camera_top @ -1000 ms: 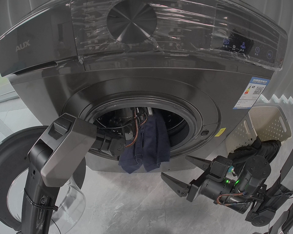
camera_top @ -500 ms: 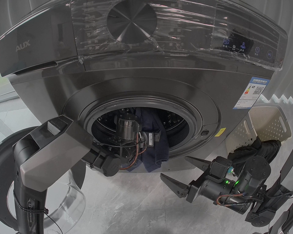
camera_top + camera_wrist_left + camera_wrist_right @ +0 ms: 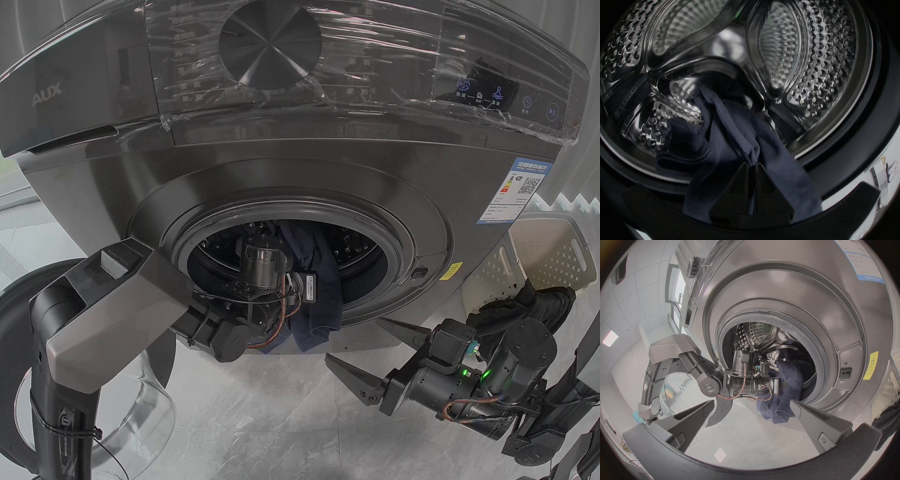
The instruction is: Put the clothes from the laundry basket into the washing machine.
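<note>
Washing machine: a dark grey front-loading washing machine [image 3: 312, 162] stands right before me, its round opening uncovered

Door: the round glass door [image 3: 19, 325] with a dark rim is swung wide to the machine's left, low near the floor

Drum: the shiny perforated steel drum [image 3: 818, 62] is in plain sight through the opening

Garment: a navy blue cloth garment [image 3: 315, 262] lies across the lower lip of the opening; part of it spreads inside the drum [image 3: 731, 131], and a bunched end hangs down outside over the front panel [image 3: 787, 380]

Left pincer: the left pincer [image 3: 751, 167] sits at the mouth of the opening, its two dark fingers pressed together on a gathered fold of the navy garment

Right pincer: the right pincer [image 3: 352, 340] hangs low over the floor in front of the machine, to the right of the opening, its pointed fingers spread wide apart with nothing between them

Laundry basket: a cream perforated plastic laundry basket [image 3: 550, 250] leans just beside the machine's right side

Basket contents: a heap of black clothes [image 3: 537, 306] lies in the basket's lower part

Floor: a grey marbled tile floor [image 3: 262, 406] runs under the machine and both arms
</note>
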Robot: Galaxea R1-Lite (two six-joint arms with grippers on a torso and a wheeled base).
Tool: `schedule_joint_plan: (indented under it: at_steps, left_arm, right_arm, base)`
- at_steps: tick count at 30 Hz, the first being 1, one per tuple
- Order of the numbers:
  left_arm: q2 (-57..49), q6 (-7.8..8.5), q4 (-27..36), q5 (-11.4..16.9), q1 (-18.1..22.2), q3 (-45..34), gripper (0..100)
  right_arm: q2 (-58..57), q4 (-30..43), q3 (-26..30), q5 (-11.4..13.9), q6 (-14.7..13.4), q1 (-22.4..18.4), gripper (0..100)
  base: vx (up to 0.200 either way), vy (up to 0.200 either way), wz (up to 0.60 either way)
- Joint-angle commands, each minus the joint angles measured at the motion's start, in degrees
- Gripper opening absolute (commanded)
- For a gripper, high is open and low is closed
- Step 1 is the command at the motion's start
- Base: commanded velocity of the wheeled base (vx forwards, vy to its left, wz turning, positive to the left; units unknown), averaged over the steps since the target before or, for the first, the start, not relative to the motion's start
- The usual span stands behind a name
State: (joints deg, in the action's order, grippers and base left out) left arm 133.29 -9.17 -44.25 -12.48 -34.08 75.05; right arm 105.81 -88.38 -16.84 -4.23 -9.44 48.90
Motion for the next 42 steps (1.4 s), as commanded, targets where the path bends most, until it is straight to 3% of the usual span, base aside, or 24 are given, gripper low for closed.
schedule_joint_plan:
  at_steps: [1, 12, 19, 20, 24, 30, 37, 38, 42]
  left_arm:
    - [2.5, -0.59, -3.65, -0.61, 0.16, 7.66, 0]
    - [8.83, -0.5, -9.98, -1.05, 3.15, 24.27, 0]
    - [9.27, -0.5, -9.8, -1.23, 2.8, 22.25, 0]
    - [9.0, -0.5, -9.63, -1.23, 2.62, 21.28, 100]
    - [6.89, -0.41, -8.39, -1.05, 2.27, 16.1, 100]
    - [3.99, -0.41, -4.44, 1.76, 2.27, 6.87, 100]
    - [4.78, -0.15, -3.91, 2.99, 2.44, 5.99, 100]
    - [4.87, -0.15, -3.56, 2.99, 2.53, 6.25, 0]
    - [5.49, -0.06, -1.54, 2.99, 2.97, 7.92, 0]
  right_arm:
    - [-0.17, -0.04, -0.13, 0.01, 0.03, 0.06, 100]
    - [-0.26, -0.04, -0.04, 0.01, -0.06, 0.06, 100]
    - [-0.35, -0.04, -0.04, 0.01, 0.03, -0.03, 100]
    - [-0.26, -0.04, -0.04, 0.01, -0.06, -0.03, 100]
    - [-0.26, -0.04, -0.04, 0.1, -0.06, -0.03, 100]
    - [-0.26, -0.04, -0.04, 0.01, -0.06, 0.06, 100]
    - [-0.26, -0.04, -0.04, 0.01, -0.06, 0.06, 100]
    - [-0.26, -0.04, -0.04, 0.01, -0.06, 0.06, 100]
    - [-0.26, -0.04, -0.13, 0.01, -0.06, 0.06, 100]
  base:
    - [0.0, 0.0, 0.0]
    - [0.0, 0.0, 0.0]
    - [0.0, 0.0, 0.0]
    - [0.0, 0.0, 0.0]
    - [0.0, 0.0, 0.0]
    - [0.0, 0.0, 0.0]
    - [0.0, 0.0, 0.0]
    - [0.0, 0.0, 0.0]
    - [0.0, 0.0, 0.0]
